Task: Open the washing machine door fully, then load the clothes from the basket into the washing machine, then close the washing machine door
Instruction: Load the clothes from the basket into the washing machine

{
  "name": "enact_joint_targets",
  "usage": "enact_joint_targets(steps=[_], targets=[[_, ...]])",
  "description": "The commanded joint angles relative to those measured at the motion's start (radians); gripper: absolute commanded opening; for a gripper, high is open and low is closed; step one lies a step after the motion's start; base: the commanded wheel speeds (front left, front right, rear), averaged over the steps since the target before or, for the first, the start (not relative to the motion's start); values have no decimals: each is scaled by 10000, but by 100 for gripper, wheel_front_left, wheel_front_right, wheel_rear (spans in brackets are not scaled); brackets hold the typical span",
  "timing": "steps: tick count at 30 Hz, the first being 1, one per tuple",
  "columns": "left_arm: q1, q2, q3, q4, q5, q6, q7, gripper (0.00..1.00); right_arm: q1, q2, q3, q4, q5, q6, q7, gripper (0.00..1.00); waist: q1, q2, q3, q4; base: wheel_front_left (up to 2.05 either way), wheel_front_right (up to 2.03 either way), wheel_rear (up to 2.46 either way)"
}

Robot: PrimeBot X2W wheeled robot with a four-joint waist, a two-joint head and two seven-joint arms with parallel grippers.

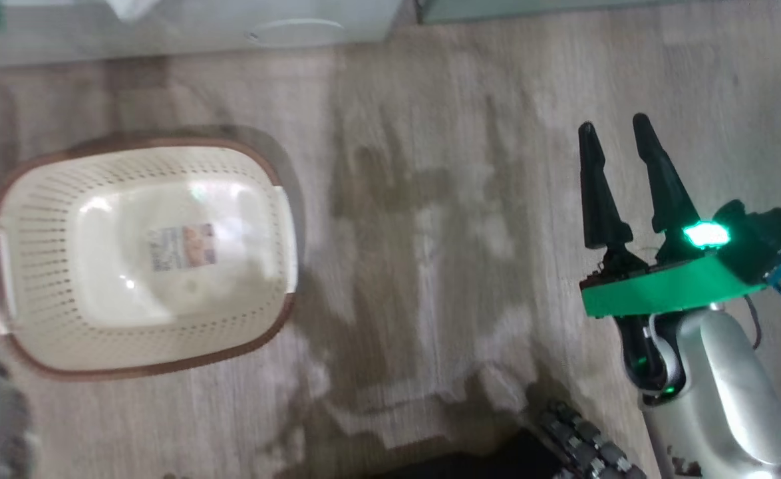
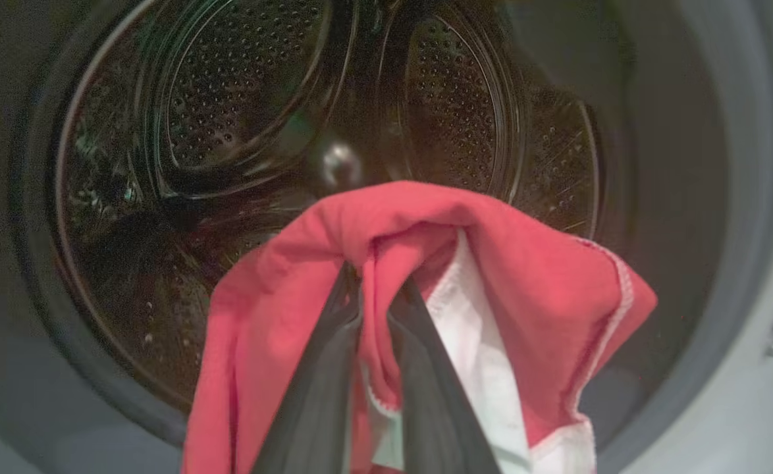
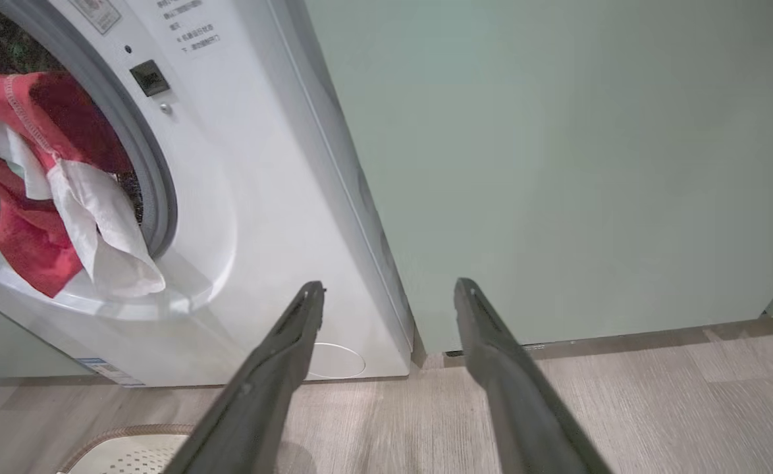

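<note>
Our left hand (image 2: 376, 280) is clamped on the clothes (image 2: 525, 263), its two fingers pinched together through a fold of red cloth with a white stripe. It holds them at the mouth of the washing machine (image 3: 248, 164), facing the steel drum (image 2: 452, 112). From the right wrist we see that much of the bundle hangs over the lower lip of the opening, across the grey rubber ring (image 3: 153, 171), with a white flap drooping outside the front. Our right hand (image 1: 614, 123) hovers above the floor (image 1: 430, 199), fingers wide apart and holding nothing, in front of the pale green cabinet (image 3: 558, 164).

The risk, as we judge it, lies in letting go too early. If the left hand opens here, the hanging part could drag the whole bundle out onto the floor. It could also leave a hem lying on the ring, where the door would trap it and fail to latch. The cloth may also cling to the fingers when they part, since it is wrapped round both. We think the hand should go deeper before it releases.

The basket (image 1: 38, 226) stands on the floor just before the machine's foot and has nothing in it but the paper label (image 1: 181, 246) on its bottom. The drum looks bare behind the cloth, though its lower part is hidden.
</note>
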Motion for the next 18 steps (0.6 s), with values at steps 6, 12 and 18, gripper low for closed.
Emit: enact_joint_targets(steps=[6,12,18], targets=[[-2932,2118,-1023,1335,77,-11,194,0,-188,-26,503,-395,533,0,-67,100,-3,0,1258,-1033,0,0,0],[-4757,2725,-1903,2522,-214,-12,543,0,-371,-26,846,-428,901,0,-67,100,-3,0,1769,-1483,0,0,0],[-6808,3250,-2433,3644,106,3,319,0,-572,-26,1249,-382,1350,0,-67,100,-3,0,2170,-2056,0,0,0]])
